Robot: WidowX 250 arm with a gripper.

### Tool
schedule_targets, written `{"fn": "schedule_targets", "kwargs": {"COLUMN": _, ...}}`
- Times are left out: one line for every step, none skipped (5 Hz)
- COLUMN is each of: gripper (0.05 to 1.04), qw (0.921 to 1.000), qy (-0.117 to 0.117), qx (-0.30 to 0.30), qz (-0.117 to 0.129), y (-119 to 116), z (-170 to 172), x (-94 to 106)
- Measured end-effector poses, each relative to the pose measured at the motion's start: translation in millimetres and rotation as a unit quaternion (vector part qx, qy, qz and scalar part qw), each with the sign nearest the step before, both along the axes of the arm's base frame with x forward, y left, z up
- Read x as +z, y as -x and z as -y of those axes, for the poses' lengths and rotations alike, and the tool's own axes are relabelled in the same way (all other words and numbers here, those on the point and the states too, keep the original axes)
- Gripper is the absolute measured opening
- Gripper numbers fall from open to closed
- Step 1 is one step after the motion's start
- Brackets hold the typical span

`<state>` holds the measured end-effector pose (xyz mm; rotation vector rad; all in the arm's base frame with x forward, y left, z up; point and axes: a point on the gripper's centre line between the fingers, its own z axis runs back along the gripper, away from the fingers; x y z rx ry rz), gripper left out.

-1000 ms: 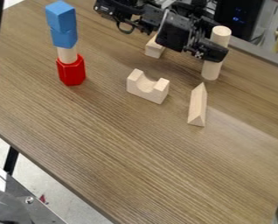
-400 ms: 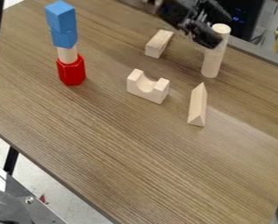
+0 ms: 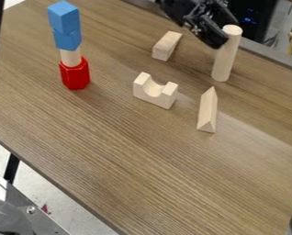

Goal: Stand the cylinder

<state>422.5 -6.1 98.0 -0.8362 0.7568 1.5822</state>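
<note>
At the upper right of the table the pale wooden cylinder (image 3: 226, 55) stands upright on its end. The black gripper (image 3: 219, 39) hangs beside the cylinder's upper part, on its left side, at the top of the view. The gripper is not around the cylinder. How its fingers stand relative to each other cannot be made out.
A rectangular wooden block (image 3: 167, 45) lies left of the cylinder. Nearer are a notched block (image 3: 155, 91) and a triangular prism (image 3: 207, 110). On the left stands a stack with a red hexagonal block (image 3: 75, 74) under blue cubes (image 3: 65, 25).
The gripper was in front of the cylinder and is now drawn up and left of it. The cylinder remains upright, its base about where it was. The rectangular block has come into fuller view.
</note>
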Motion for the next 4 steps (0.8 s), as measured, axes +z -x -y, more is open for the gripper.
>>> {"fn": "schedule_targets", "kwargs": {"gripper": 1.001, "qw": 0.9883, "qy": -0.108, "qx": -0.053, "qz": 0.094, "y": -11, "z": -17, "x": 17.7}}
{"fn": "schedule_targets", "kwargs": {"gripper": 1.001, "qw": 0.9578, "qy": -0.173, "qx": -0.098, "qz": 0.207, "y": -16, "z": -25, "x": 34.5}}
{"fn": "schedule_targets", "kwargs": {"gripper": 1.001, "qw": 0.8987, "qy": -0.251, "qx": -0.180, "qz": 0.311, "y": -14, "z": -30, "x": 53.2}}
{"fn": "schedule_targets", "kwargs": {"gripper": 1.001, "qw": 0.8335, "qy": -0.307, "qx": -0.269, "qz": 0.373, "y": -4, "z": -19, "x": 60.2}}
